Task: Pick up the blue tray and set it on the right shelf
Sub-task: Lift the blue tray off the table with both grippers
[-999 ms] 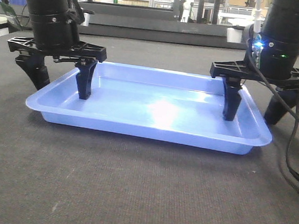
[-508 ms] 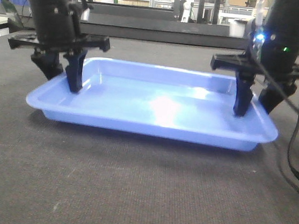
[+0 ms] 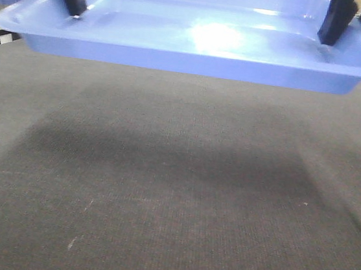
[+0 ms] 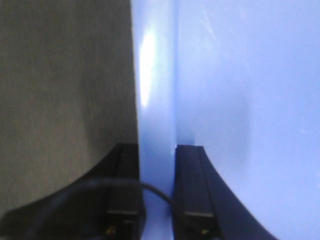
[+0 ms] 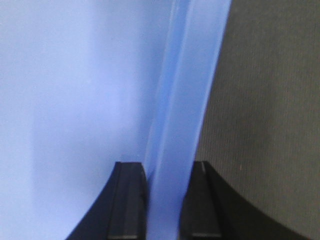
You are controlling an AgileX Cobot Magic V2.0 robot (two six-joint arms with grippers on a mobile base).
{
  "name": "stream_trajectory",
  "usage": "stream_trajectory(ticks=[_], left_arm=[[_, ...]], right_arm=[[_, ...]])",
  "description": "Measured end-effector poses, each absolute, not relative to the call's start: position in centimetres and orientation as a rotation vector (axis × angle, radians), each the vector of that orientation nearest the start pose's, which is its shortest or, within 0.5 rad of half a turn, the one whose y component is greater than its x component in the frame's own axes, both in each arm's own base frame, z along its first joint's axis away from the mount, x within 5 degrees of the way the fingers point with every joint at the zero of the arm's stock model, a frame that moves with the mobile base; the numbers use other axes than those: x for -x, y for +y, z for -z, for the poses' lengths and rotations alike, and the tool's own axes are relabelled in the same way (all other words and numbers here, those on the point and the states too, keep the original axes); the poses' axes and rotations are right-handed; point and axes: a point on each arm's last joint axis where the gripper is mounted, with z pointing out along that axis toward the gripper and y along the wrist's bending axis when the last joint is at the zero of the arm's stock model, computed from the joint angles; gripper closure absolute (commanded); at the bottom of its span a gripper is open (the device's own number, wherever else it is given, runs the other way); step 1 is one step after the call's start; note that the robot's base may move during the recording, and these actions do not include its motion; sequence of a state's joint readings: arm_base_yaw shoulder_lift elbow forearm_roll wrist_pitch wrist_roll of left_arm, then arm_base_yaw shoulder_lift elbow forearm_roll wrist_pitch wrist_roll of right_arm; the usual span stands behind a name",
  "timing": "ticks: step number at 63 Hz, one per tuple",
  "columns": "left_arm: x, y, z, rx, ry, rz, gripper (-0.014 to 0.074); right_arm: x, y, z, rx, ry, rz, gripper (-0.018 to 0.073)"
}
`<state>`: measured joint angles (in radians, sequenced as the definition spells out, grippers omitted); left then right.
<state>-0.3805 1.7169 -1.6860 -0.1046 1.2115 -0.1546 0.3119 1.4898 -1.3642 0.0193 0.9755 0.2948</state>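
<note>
Left pincer is clamped on the blue tray: one finger sits inside, the other outside, w/ the tray's left rim pinched btw them and no gap showing. Right pincer does the same on the right rim, clamped tight. Both wrist views are blurry, and the finger bases are cut off at the bottom edge. In the front view only dark finger ends show at the top corners. Wrists & arms are cut off above the frame, so arm pose can't be read beyond the fingers pointing down into the tray. The tray's far side is also clipped by the top edge. The tray hangs approx. level, clear of the dark counter, w/ its shadow on the surface below.
</note>
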Motion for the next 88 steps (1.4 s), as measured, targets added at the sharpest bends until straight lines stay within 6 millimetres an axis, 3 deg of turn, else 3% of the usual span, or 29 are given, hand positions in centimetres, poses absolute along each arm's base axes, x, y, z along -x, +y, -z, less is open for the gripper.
stream_trajectory(ticks=[20,42,65,88], left_arm=[[-26.7,-12.2,-34.2,-0.231,2.818,0.305,0.0645],[-21.0,-12.5,-37.9,-0.289,2.682,0.345,0.0644],[-19.9,-12.6,-40.1,-0.304,2.623,0.410,0.0644],[-19.8,-12.6,-40.6,-0.309,2.610,0.419,0.0645]], right_arm=[[-25.7,11.9,-34.9,0.178,2.647,-0.225,0.0503],[-21.7,11.2,-37.9,0.238,2.589,-0.226,0.0503],[-18.5,9.5,-40.4,0.230,2.530,-0.256,0.0503],[-18.2,9.4,-40.6,0.225,2.522,-0.261,0.0503]])
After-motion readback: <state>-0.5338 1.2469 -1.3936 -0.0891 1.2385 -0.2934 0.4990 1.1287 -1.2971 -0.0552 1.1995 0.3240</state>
